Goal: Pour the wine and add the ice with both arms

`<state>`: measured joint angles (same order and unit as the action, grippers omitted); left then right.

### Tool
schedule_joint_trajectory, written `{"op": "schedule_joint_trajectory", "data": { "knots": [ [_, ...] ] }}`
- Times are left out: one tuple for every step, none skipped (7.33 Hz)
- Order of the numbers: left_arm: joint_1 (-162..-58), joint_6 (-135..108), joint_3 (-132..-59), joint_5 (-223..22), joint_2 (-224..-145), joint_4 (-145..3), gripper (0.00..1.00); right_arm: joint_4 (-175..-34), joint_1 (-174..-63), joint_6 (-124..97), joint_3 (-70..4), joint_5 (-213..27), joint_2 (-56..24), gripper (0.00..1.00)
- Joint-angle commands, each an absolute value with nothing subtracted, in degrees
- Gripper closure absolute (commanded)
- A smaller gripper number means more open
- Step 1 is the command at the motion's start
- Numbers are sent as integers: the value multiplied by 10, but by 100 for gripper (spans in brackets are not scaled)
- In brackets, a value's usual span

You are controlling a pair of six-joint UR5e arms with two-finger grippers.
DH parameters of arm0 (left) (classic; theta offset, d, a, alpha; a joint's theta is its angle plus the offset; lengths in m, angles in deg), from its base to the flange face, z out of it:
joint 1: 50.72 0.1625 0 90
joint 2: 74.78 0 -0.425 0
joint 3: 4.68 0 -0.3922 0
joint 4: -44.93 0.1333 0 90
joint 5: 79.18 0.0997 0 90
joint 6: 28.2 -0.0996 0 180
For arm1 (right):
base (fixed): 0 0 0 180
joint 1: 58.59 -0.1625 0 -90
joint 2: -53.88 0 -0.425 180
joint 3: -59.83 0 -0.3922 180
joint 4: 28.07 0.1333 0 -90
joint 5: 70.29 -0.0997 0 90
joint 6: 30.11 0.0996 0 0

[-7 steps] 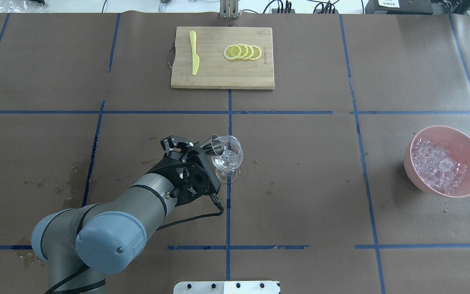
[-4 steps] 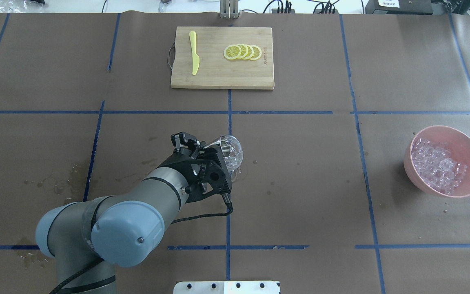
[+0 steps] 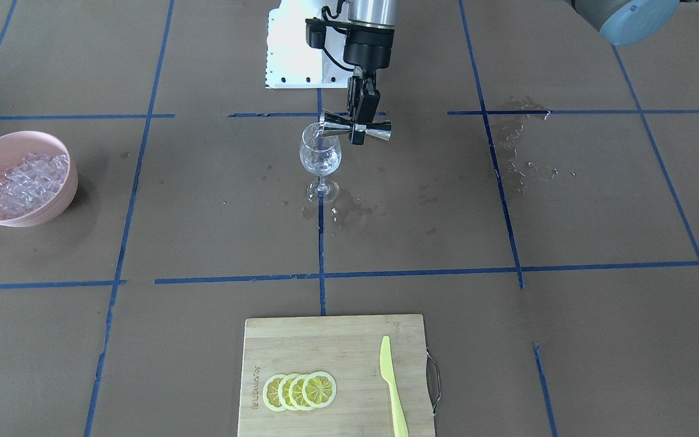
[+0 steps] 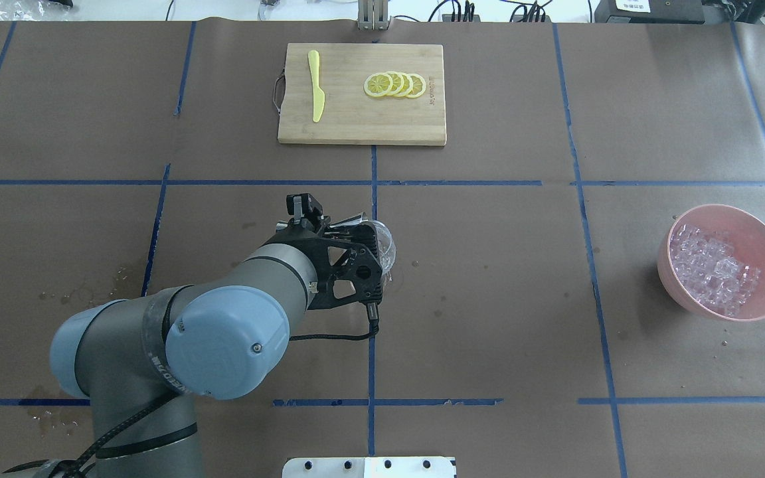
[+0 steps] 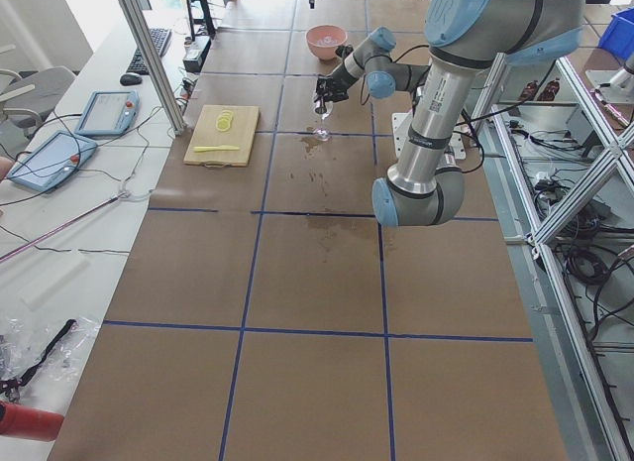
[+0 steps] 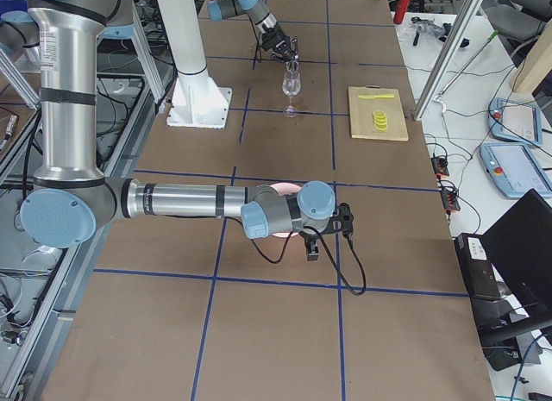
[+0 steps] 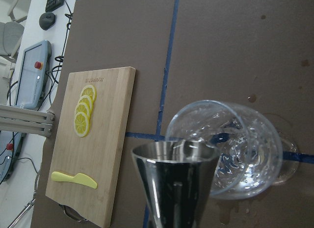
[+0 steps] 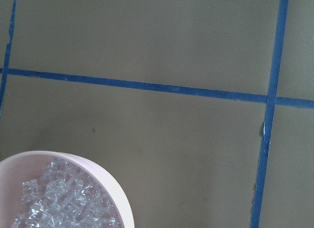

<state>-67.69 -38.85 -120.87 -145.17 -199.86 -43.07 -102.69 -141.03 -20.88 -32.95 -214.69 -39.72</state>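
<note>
My left gripper (image 3: 358, 124) is shut on the waist of a steel jigger (image 3: 380, 130). It holds the jigger on its side, its mouth over the rim of the wine glass (image 3: 320, 158). In the overhead view the gripper (image 4: 339, 232) and jigger (image 4: 349, 222) cover most of the glass (image 4: 386, 242). In the left wrist view the jigger (image 7: 174, 184) tips into the glass (image 7: 240, 149), which holds clear glistening contents. The ice (image 4: 714, 269) lies heaped in a pink bowl (image 4: 761, 239) at the right. My right gripper (image 6: 323, 233) hovers by the bowl; I cannot tell whether it is open or shut.
A bamboo cutting board (image 4: 356, 119) at the far middle carries lemon slices (image 4: 396, 84) and a yellow knife (image 4: 316, 86). Wet patches lie by the glass foot (image 3: 340, 209) and on the robot's left (image 3: 519, 152). The bowl rim (image 8: 108, 181) shows in the right wrist view.
My left wrist has rolled and tipped the jigger further over the glass. The elbow has swung toward the table's middle. The glass and bowl have not moved.
</note>
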Motion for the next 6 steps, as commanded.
{"op": "schedule_joint_trajectory", "data": {
  "knots": [
    [-682,-431,-1209,-1458,-2012,-387,100,-1027,-1409,-210,-329,-2147,-397,0],
    [-682,-479,-1209,-1459,-2038,-351,100,-1027,-1408,-210,-330,-2147,-397,0],
    [-682,-481,-1206,-1459,-2040,-349,100,-1027,-1407,-210,-329,-2147,-397,0],
    [-683,-499,-1205,-1459,-2040,-346,100,-1027,-1406,-210,-329,-2147,-397,0],
    [-683,-520,-1208,-1459,-2041,-340,100,-1027,-1405,-210,-329,-2147,-397,0],
    [-688,-516,-1216,-1459,-2041,-341,100,-1027,-1405,-210,-330,-2147,-396,0]
  ]
}}
